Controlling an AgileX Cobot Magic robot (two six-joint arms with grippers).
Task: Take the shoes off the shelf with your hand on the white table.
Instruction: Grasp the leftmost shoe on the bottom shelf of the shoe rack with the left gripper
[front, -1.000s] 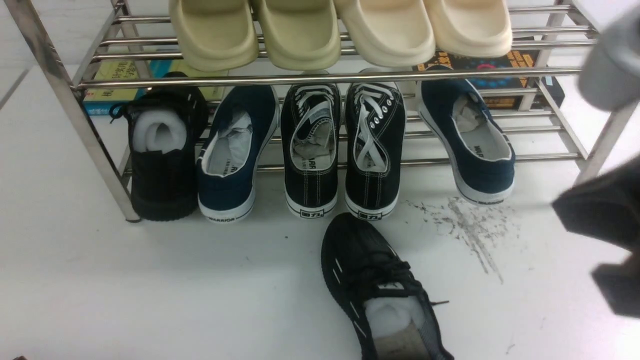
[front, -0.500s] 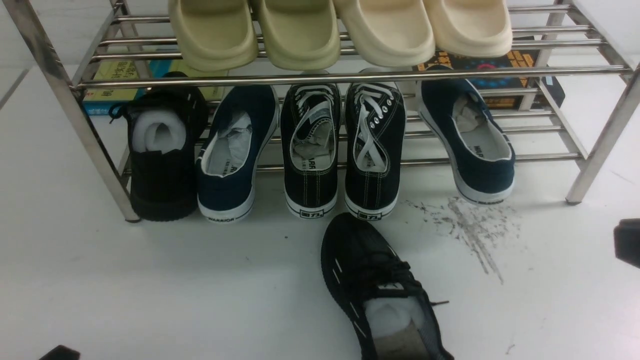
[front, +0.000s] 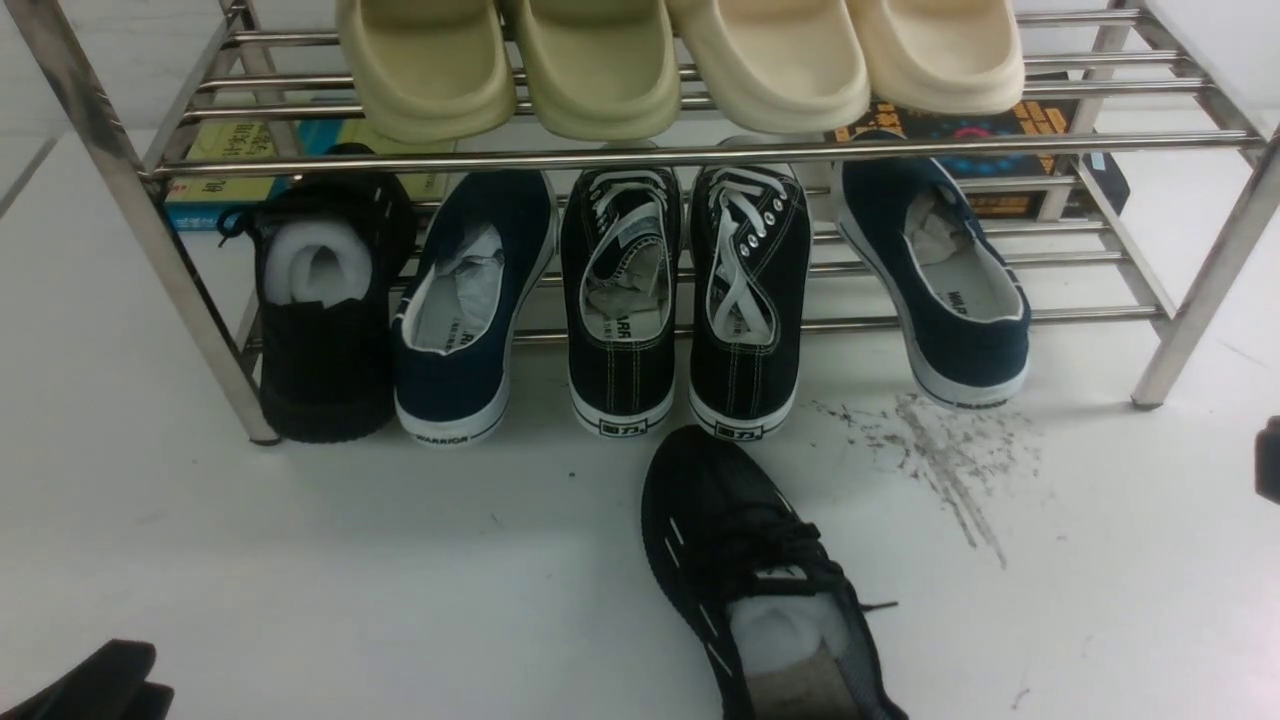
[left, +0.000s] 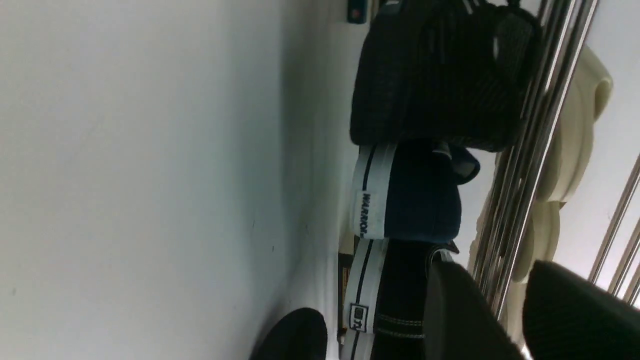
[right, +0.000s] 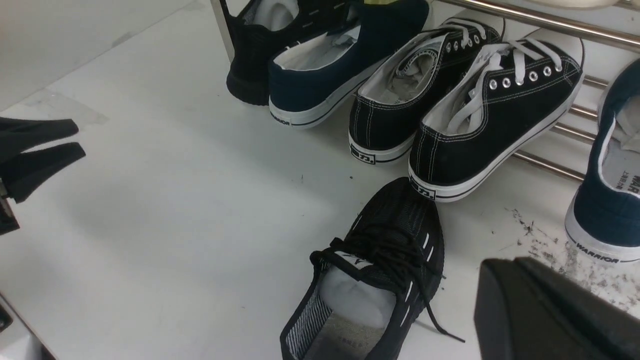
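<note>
One black knit sneaker (front: 740, 560) lies on the white table (front: 300, 560) at 6 o'clock in the front view. Its toe points at the shelf (front: 650, 155) and white foam fills its mouth. The toe sits right at the heel of a black canvas sneaker (front: 745, 300); whether they touch I cannot tell. The second knit sneaker (front: 325, 300) is on the shelf's lower tier at 10 o'clock, at the left end. It is tilted with its heel down toward the table, just beside a navy slip-on (front: 465, 300). Cream slides (front: 600, 70) fill the upper tier at 12 o'clock. Dark scuff streaks (front: 930, 460) mark the table at 2 o'clock from the loose sneaker.

The left gripper (right: 80, 141) sits low at 7 o'clock, its fingers apart with nothing between them, well apart from both knit sneakers. The right gripper (right: 505, 295) shows only as a sliver at the 3 o'clock edge. Its fingers are pressed together and hold nothing.
</note>
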